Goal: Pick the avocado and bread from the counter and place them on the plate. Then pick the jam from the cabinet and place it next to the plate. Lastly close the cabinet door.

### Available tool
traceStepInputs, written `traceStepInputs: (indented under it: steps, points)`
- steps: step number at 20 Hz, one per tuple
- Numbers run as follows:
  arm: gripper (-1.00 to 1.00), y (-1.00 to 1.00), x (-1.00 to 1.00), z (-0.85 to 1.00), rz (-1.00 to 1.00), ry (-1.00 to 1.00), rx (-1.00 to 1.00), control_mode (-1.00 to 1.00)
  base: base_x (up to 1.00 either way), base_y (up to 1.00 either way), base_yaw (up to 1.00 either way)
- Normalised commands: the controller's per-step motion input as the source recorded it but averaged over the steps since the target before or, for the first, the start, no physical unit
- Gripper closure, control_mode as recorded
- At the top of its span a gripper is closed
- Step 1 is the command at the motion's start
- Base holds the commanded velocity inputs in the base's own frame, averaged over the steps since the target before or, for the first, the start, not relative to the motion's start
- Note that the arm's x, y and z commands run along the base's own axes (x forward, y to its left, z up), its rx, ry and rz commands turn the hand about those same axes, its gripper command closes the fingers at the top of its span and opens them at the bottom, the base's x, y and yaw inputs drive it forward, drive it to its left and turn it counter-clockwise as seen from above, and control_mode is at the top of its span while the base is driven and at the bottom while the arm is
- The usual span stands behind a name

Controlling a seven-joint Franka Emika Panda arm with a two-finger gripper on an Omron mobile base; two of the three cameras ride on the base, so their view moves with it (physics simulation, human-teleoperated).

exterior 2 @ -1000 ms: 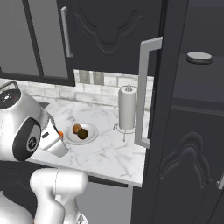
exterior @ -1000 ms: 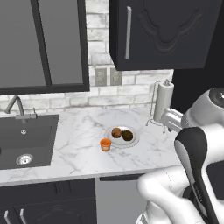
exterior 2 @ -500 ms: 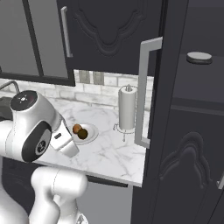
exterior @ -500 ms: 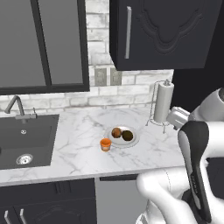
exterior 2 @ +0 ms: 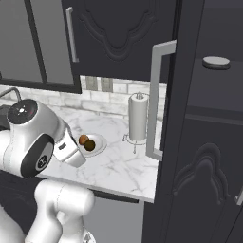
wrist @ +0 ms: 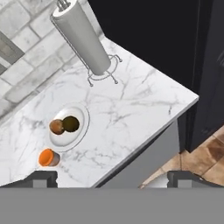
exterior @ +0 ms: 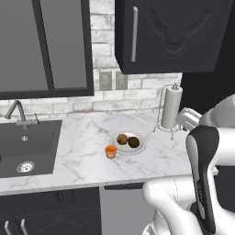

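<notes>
The pale plate [exterior: 140,147] lies on the white marble counter [exterior: 82,137] and holds the orange-brown bread [exterior: 122,139] and the dark green avocado [exterior: 134,142] side by side. A small orange jar, the jam [exterior: 110,151], stands on the counter touching the plate's front-left rim. In the hand view, plate [wrist: 82,114], bread [wrist: 56,127], avocado [wrist: 71,124] and jam [wrist: 49,157] lie well below my gripper [wrist: 113,178], which is open with nothing between its tips. The tall black cabinet door [exterior 2: 173,118] stands open at the counter's right end, its long grey handle [exterior 2: 154,99] facing me.
A paper towel roll [exterior: 171,108] on a wire stand is at the back right of the counter. A black sink [exterior: 23,147] with a tap is at the left. A black wall cabinet [exterior: 174,34] hangs above. A grey disc [exterior 2: 216,61] rests on a shelf inside the tall cabinet.
My arm has moved slightly to the right and its hand is above the counter's front edge. Plate, food and jar have stayed put. The gripper has stayed open.
</notes>
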Motion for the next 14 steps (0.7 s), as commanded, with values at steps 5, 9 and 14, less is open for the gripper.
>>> traceStepInputs:
  steps: [5,9,14]
  points:
    - [-1.00,0.00,-0.08,0.00,-0.02,-0.16,0.00,-1.00,0.00,0.00,0.00]
    - [-1.00,0.00,-0.04,0.00,0.00,-0.05,0.00,1.00,-0.20,0.00,-0.01]
    - [-1.00,0.00,0.00,0.00,0.00,0.00,0.00,1.00,-0.44,0.00,-0.02]
